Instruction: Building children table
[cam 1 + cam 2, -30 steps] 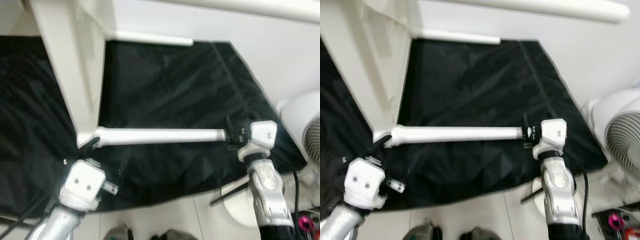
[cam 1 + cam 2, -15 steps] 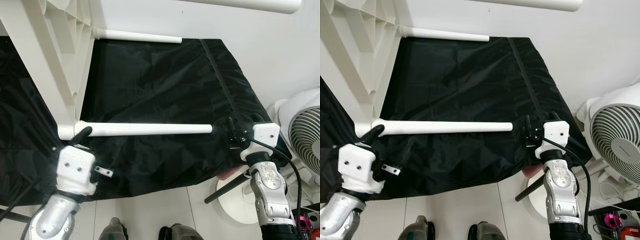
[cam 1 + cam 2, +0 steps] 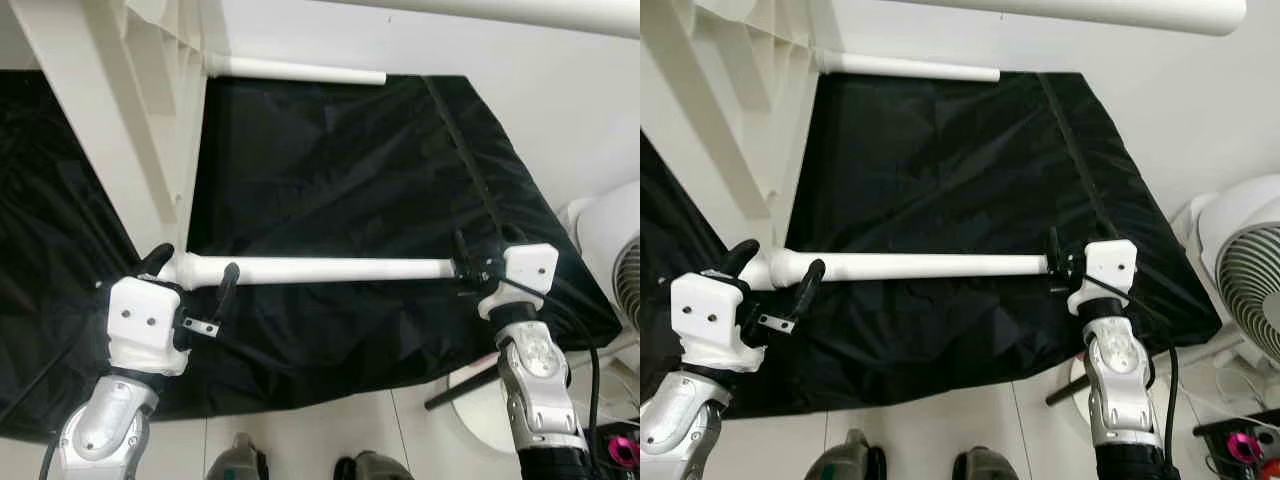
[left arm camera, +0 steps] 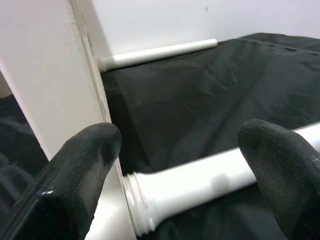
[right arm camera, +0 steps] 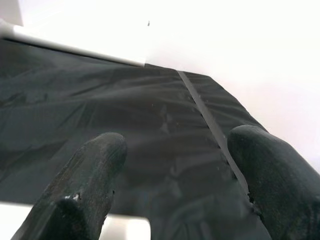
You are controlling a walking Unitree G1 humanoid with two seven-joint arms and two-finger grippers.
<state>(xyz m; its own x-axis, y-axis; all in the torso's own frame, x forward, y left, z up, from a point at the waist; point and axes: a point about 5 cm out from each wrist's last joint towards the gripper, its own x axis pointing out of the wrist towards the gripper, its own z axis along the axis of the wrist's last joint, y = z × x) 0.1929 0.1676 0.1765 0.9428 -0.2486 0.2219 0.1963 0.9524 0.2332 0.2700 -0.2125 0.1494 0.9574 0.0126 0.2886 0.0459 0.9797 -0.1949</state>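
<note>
white table leg (image 3: 320,269): lies across black cloth (image 3: 350,150), threaded end at white tabletop (image 3: 110,130) | left gripper (image 3: 190,283): fingers spread, straddling leg's threaded end; left wrist view shows the threads | right gripper (image 3: 462,262): parted at leg's free end, grasping nothing | fan (image 3: 1240,270): beyond cloth's right edge

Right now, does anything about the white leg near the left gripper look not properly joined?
Yes. The near leg shows exposed thread rings where it meets the tabletop corner, so it looks not fully screwed in. The left gripper straddles that joint, open; the right gripper is open at the leg's far end.
</note>
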